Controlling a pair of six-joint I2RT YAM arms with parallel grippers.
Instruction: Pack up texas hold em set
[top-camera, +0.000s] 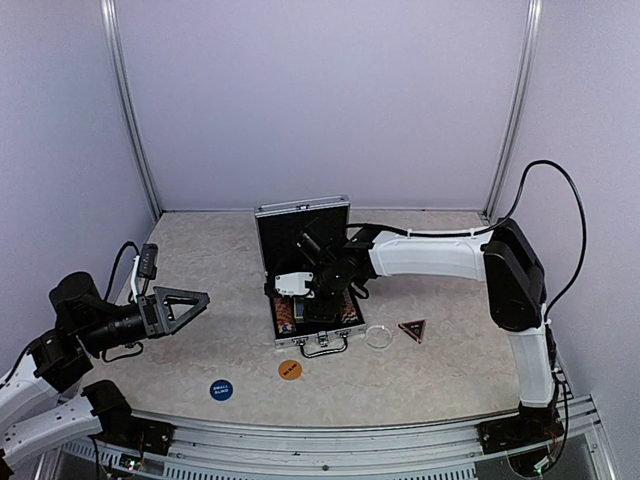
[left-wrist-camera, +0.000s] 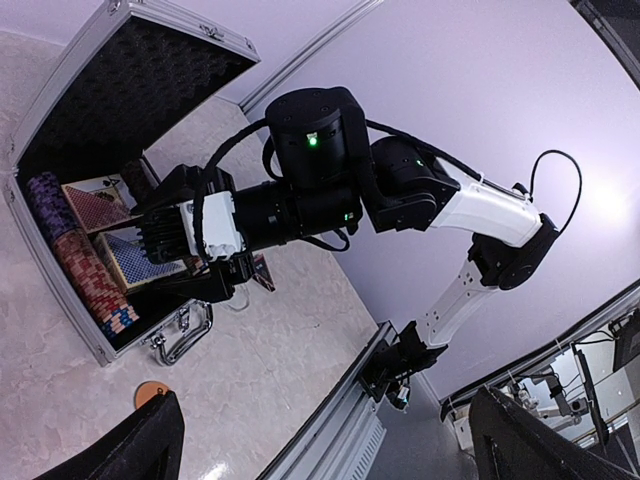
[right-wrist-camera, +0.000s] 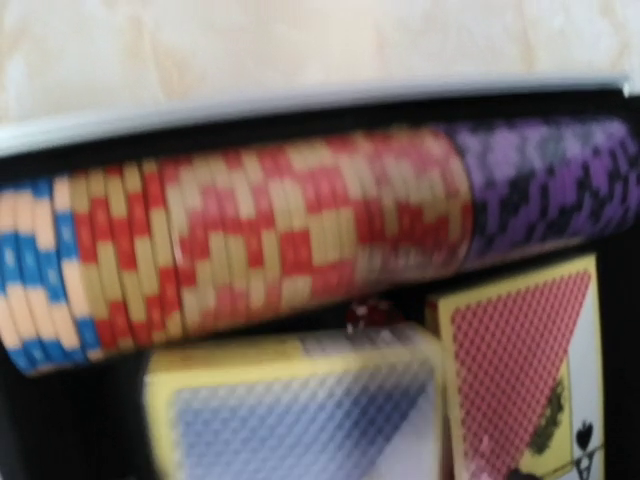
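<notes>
The silver briefcase (top-camera: 303, 213) lies open mid-table, its black-lined lid upright. Along its left side runs a row of striped poker chips (right-wrist-camera: 300, 235), blue, red and purple. Beside the row lie a blue-backed card deck (right-wrist-camera: 300, 425) and a red-backed deck (right-wrist-camera: 520, 365), with a small red thing (right-wrist-camera: 365, 315) between chips and blue deck. My right gripper (top-camera: 300, 293) hangs low over the case's inside; its jaws are visible in the left wrist view. My left gripper (top-camera: 192, 300) is wide open and empty above the table's left. Outside the case lie an orange disc (top-camera: 290, 369), a blue disc (top-camera: 221, 389), a clear disc (top-camera: 379, 336) and a dark triangle (top-camera: 412, 330).
The case's metal handle (left-wrist-camera: 180, 335) points toward the near edge. A metal rail (top-camera: 350, 430) runs along the front of the table. White walls with corner posts (top-camera: 130, 110) close in the back and sides.
</notes>
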